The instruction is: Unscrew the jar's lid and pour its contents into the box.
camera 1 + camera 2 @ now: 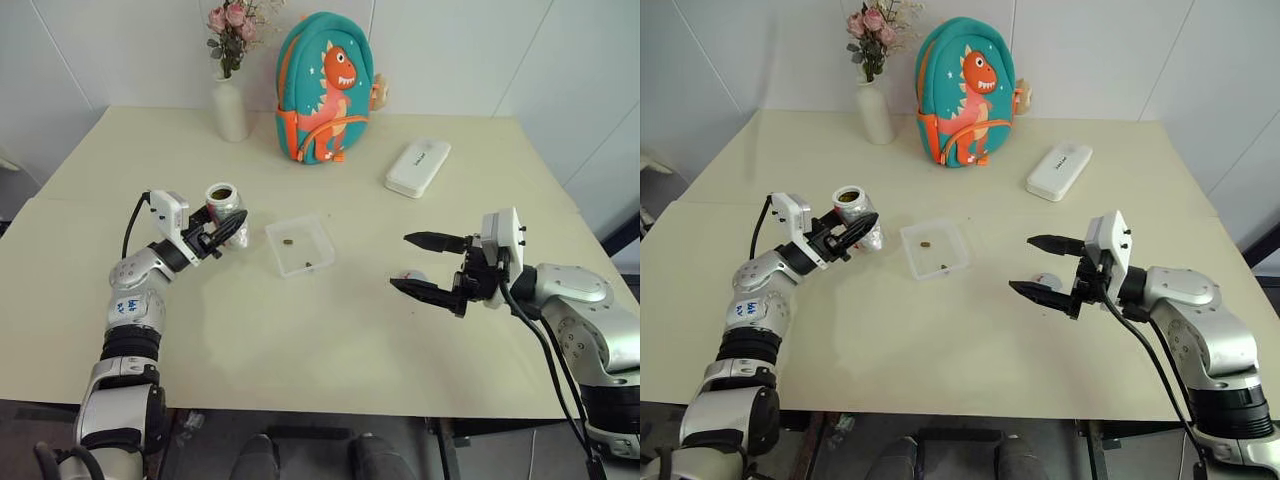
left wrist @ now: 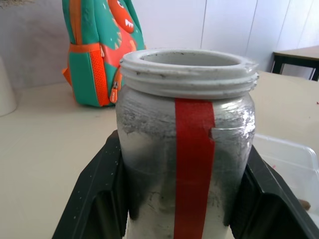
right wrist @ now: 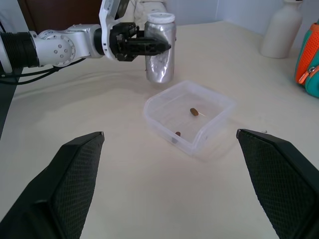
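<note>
The jar [image 1: 222,203], silvery with a red label strip, is upright with its mouth open and no lid on it. My left gripper [image 1: 230,230] is shut on the jar's body [image 2: 187,129], one black finger [image 2: 97,199] on each side. It is just left of the box [image 1: 300,245], a shallow clear tray. A few brown bits [image 3: 193,111] of the contents lie in the box. My right gripper [image 1: 425,265] stands open with nothing in it, right of the box. A small round lid [image 1: 410,275] lies on the table just behind its lower finger.
A white vase with pink flowers [image 1: 230,105] and a teal dinosaur backpack [image 1: 325,90] stand at the back of the table [image 1: 300,350]. A white oblong case [image 1: 418,167] lies at the back right. The table's front edge is close below both arms.
</note>
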`<act>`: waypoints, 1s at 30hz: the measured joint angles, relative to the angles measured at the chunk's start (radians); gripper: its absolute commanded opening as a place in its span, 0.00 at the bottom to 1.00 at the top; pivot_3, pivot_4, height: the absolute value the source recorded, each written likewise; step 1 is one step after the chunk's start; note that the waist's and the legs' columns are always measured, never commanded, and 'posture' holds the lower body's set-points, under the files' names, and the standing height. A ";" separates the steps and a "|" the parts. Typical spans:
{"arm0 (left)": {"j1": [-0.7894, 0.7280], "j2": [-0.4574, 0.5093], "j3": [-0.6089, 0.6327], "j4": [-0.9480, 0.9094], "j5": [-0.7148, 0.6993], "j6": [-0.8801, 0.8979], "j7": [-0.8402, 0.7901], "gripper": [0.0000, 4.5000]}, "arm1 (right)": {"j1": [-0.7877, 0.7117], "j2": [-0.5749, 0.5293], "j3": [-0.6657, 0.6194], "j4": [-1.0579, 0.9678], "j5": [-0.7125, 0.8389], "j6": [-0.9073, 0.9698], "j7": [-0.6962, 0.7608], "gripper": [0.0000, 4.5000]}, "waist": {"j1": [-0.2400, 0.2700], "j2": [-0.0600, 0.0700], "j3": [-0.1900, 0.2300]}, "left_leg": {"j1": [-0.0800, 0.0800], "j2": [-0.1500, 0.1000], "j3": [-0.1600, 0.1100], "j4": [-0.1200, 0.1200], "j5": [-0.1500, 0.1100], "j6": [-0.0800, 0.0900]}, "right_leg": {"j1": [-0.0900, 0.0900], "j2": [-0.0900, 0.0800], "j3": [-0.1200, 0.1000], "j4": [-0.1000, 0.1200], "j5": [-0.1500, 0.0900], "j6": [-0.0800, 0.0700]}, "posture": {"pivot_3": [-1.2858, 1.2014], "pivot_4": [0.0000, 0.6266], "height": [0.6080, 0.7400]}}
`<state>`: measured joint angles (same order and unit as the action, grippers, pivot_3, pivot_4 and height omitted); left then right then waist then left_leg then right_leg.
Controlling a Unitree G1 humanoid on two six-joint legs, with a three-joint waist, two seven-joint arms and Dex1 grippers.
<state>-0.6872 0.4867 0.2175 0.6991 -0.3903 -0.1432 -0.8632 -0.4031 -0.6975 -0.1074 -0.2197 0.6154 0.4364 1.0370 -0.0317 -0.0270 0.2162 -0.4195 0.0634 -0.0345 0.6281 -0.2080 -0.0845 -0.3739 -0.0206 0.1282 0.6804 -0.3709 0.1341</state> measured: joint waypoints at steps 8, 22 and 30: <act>0.012 0.032 -0.006 0.025 0.054 0.000 -0.018 0.45 | -0.014 0.000 0.002 0.030 -0.013 -0.003 0.013 1.00 | 0.001 0.000 0.000 | -0.001 0.000 0.000 -0.002 0.000 0.000 | -0.001 0.000 0.000 -0.003 0.000 0.000 | 0.52 0.24 1.00; 0.012 0.037 -0.023 0.025 0.082 0.034 -0.050 1.00 | -0.062 0.010 0.021 0.070 -0.036 -0.021 0.025 1.00 | 0.001 0.000 0.000 | -0.001 0.000 0.000 -0.007 0.000 0.000 | -0.001 0.000 0.000 -0.008 0.000 0.000 | 0.52 0.24 1.00; 0.021 0.101 -0.032 -0.014 0.082 0.107 -0.112 1.00 | -0.062 0.010 0.021 0.065 -0.036 -0.020 0.025 1.00 | -0.003 0.000 0.000 | -0.001 0.000 0.000 -0.010 0.000 0.000 | -0.002 0.000 0.000 -0.009 0.000 0.000 | 0.52 0.24 1.00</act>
<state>-0.6661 0.5875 0.1853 0.6852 -0.3080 -0.0363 -0.9748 -0.4652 -0.6878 -0.0862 -0.1550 0.5790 0.4163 1.0618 -0.0348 -0.0270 0.2162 -0.4204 0.0638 -0.0344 0.6181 -0.2081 -0.0844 -0.3755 -0.0205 0.1282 0.6712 -0.3710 0.1339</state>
